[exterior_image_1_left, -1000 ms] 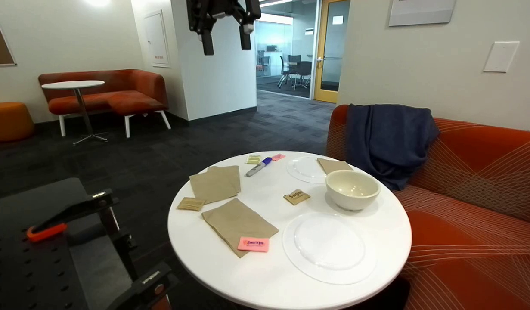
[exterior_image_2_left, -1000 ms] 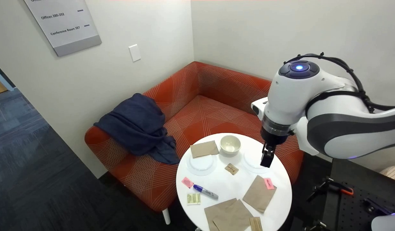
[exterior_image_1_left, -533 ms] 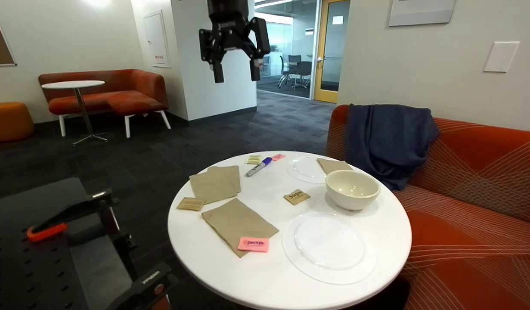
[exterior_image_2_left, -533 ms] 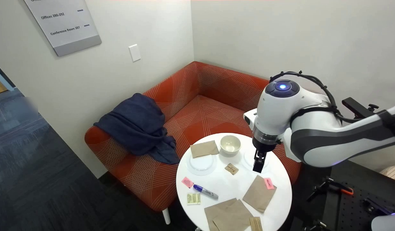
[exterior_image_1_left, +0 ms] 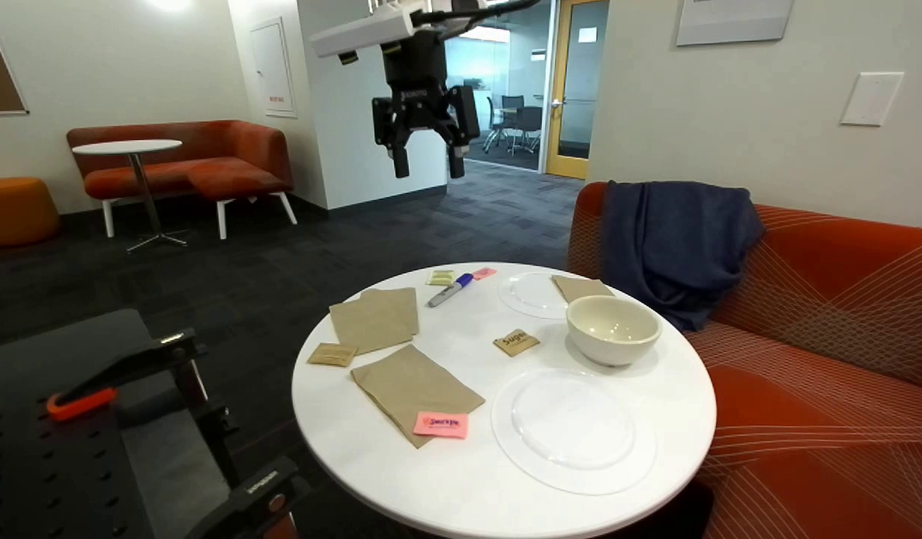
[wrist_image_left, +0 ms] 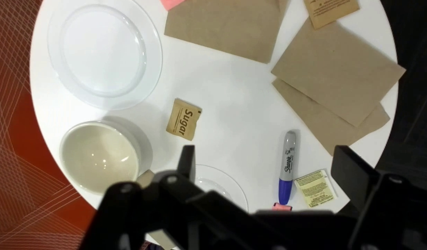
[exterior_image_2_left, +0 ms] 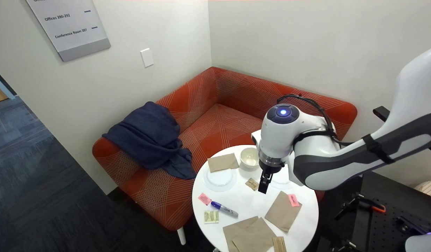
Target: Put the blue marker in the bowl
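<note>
Marker (wrist_image_left: 287, 166) lies flat on the table (exterior_image_1_left: 461, 329), not yet grasped, its blue end right by a pink packet (wrist_image_left: 282, 207); whether the two touch, I cannot tell. A yellow packet (wrist_image_left: 315, 188) sits just beside it, with napkins (wrist_image_left: 338, 73) near its grey end. The bowl (exterior_image_1_left: 613, 337) stands upright, well apart from it. The gripper (exterior_image_1_left: 429, 166) hangs above the table, jaws spread wide, nothing between them.

I take this for the approach, with pick and drop both to come. In the wrist view the marker runs roughly crosswise to the line between the jaws, so a straight closing should meet its barrel from the sides. It shows nearer one jaw, though; come down uncentred and that jaw could land on the barrel or nudge it, and a round barrel may roll. A jaw lowered over the yellow packet could pin it or squeeze it in too. Stop too high and the grip may slip off; too low and the jaws press into the table. Later, the bowl's raised rim is the likely snag: carried low, the marker could strike it and shift the bowl; let go tilted or off-centre, it might fall outside.
</note>
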`<act>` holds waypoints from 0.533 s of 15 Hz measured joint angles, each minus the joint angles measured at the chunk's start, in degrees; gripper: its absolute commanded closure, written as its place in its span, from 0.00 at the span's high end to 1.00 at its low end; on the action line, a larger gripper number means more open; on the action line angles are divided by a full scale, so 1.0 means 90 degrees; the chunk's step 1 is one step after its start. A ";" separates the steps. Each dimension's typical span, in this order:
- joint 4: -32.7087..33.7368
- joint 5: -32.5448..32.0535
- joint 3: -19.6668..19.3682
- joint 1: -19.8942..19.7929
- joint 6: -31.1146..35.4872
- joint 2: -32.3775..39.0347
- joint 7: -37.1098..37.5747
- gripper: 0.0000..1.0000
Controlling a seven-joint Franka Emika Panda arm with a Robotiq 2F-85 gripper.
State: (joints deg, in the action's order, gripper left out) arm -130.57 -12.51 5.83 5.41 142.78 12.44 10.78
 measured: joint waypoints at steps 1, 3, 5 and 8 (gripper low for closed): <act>0.0155 -0.0057 -0.0021 0.0062 0.0000 0.0151 0.0131 1.00; 0.0494 -0.0145 -0.0096 0.0246 0.0000 0.0463 0.0440 1.00; 0.0813 -0.0239 -0.0193 0.0463 0.0000 0.0774 0.0827 1.00; 0.1216 -0.0261 -0.0378 0.0816 0.0000 0.1211 0.1445 1.00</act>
State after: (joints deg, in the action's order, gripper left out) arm -119.62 -14.86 2.43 12.75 142.79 23.34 23.78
